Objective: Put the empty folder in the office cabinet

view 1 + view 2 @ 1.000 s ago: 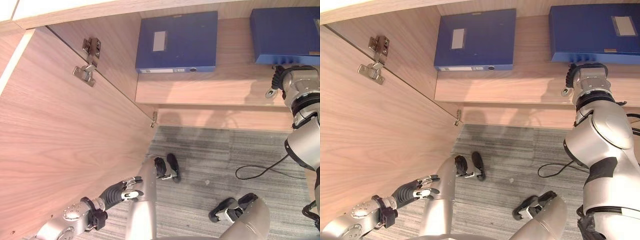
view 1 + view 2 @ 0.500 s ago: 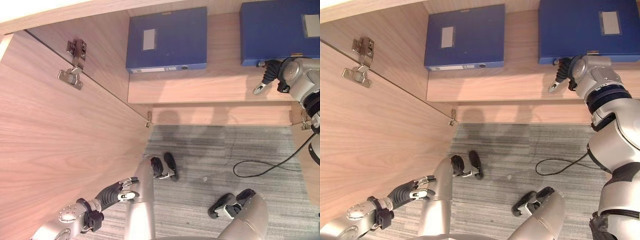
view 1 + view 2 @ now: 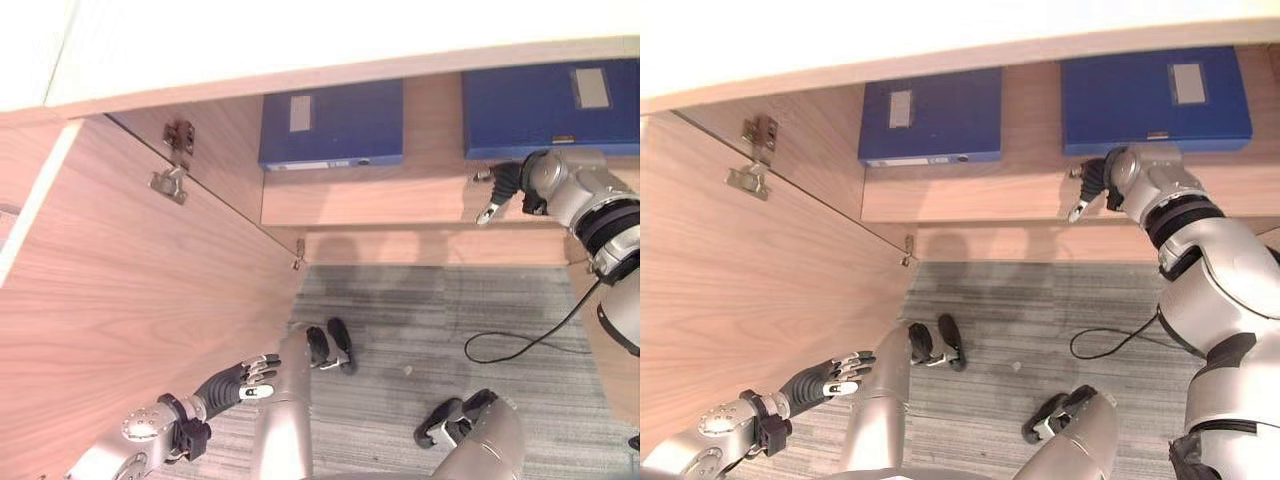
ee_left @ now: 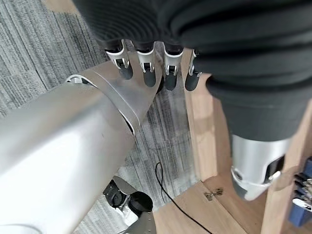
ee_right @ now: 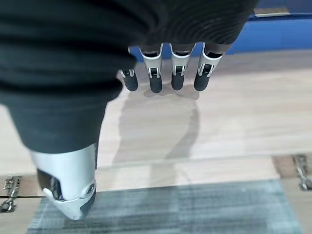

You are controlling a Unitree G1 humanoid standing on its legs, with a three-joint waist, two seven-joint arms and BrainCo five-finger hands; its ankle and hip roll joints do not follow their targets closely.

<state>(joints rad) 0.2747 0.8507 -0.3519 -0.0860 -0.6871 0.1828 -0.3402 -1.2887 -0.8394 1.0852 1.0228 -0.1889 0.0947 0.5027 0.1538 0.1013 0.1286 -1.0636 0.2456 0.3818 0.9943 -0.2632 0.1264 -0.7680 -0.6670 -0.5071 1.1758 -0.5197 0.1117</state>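
Right eye view: two blue folders lie flat on the cabinet shelf (image 3: 970, 195) — one at the left (image 3: 931, 116), one at the right (image 3: 1153, 98). The right hand (image 3: 1092, 185) is held just before the right folder's front edge, fingers straight and relaxed, nothing gripped; whether it touches the folder cannot be told. The left hand (image 3: 830, 377) hangs low beside the open cabinet door (image 3: 750, 290), fingers loosely extended, empty. Placement appears done. To finish well, the right hand should be drawn straight back — clear of the folder's edge — so that nothing is dragged off the shelf.
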